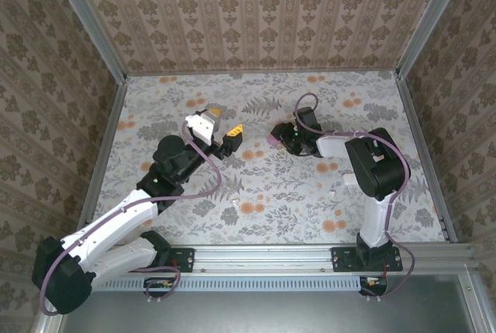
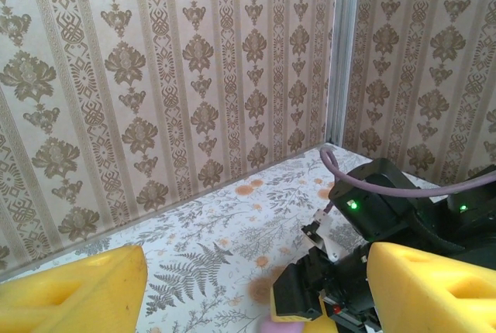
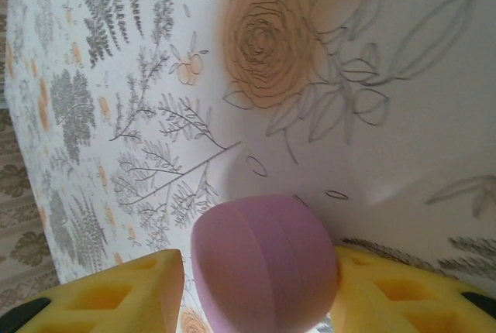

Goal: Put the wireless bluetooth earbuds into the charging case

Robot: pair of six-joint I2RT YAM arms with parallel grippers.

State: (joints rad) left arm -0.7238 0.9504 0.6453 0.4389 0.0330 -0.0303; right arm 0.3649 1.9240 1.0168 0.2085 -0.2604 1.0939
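My right gripper sits loose around the charging case, and my left gripper hangs empty

My right gripper is low at mid-surface, its jaws partly apart. The lilac charging case sits between its yellow fingers, touching the right one, with a thin gap at the left one. The case lies on the floral surface. My left gripper is raised to the left, spread wide and holding nothing. The earbuds are tiny white specks nearer the bases, well apart from each other and from the case.
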